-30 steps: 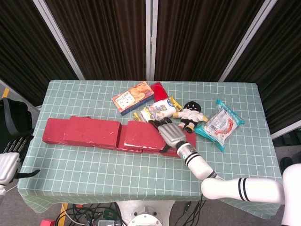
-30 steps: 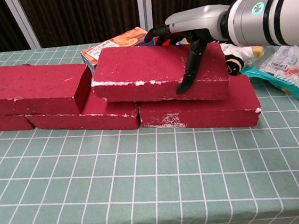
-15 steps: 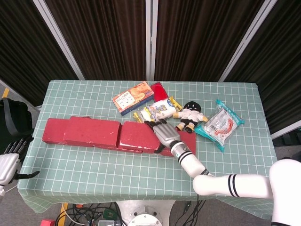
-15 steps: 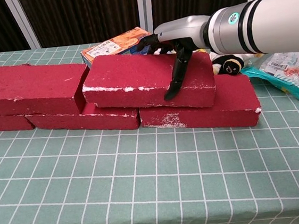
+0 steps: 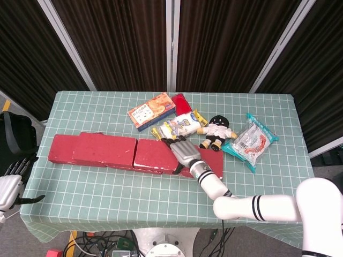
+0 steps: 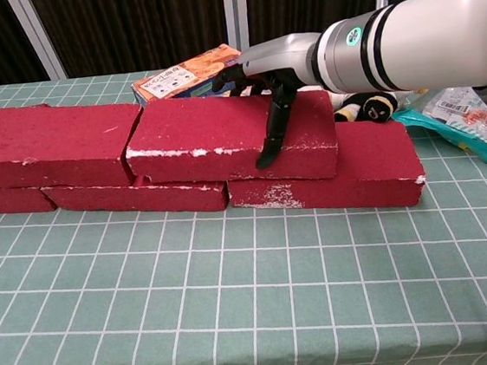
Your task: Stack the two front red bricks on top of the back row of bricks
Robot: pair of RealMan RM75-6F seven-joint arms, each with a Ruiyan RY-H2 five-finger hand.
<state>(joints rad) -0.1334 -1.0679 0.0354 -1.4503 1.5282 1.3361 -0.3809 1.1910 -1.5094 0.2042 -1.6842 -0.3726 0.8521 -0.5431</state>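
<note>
The right hand point(image 6: 261, 83) clamps the upper right brick point(image 6: 221, 137), fingers draped over its far edge and one dark finger pressed down its near face. That brick lies flat on the lower bricks point(image 6: 330, 178), its left end touching the upper left brick point(image 6: 48, 142). Just beyond sit a snack box point(image 6: 184, 74) and a plush doll point(image 5: 216, 130). The left hand point(image 5: 9, 188) hangs off the surface's point(image 6: 241, 322) near left corner, fingers apart, empty.
</note>
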